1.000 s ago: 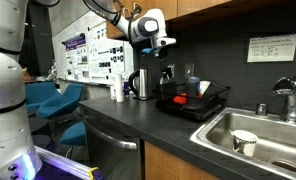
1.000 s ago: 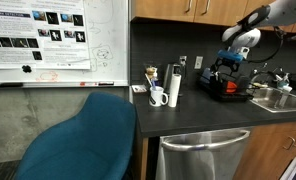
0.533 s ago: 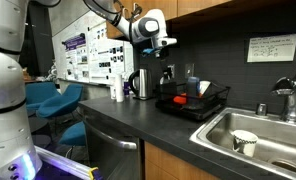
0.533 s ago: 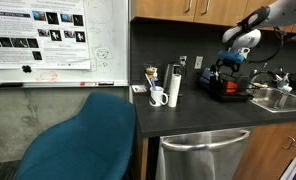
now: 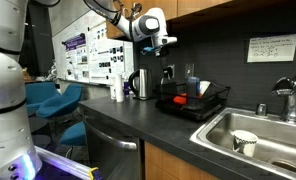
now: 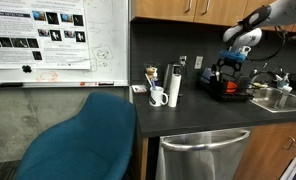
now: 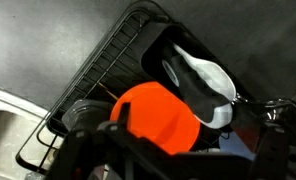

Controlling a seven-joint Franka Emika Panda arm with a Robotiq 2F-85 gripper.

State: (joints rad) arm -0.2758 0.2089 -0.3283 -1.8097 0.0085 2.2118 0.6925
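My gripper hangs a short way above a black wire dish rack on the dark counter, and shows in both exterior views. In the wrist view its dark fingers stand spread at the bottom edge, open and empty. Right under them in the rack lies a round orange dish, with a black-and-white item beside it. The orange dish shows as a red patch in an exterior view.
A steel kettle and a white bottle stand beside the rack. A steel sink with a white cup and a faucet lies on its other side. A mug and a blue chair are further off.
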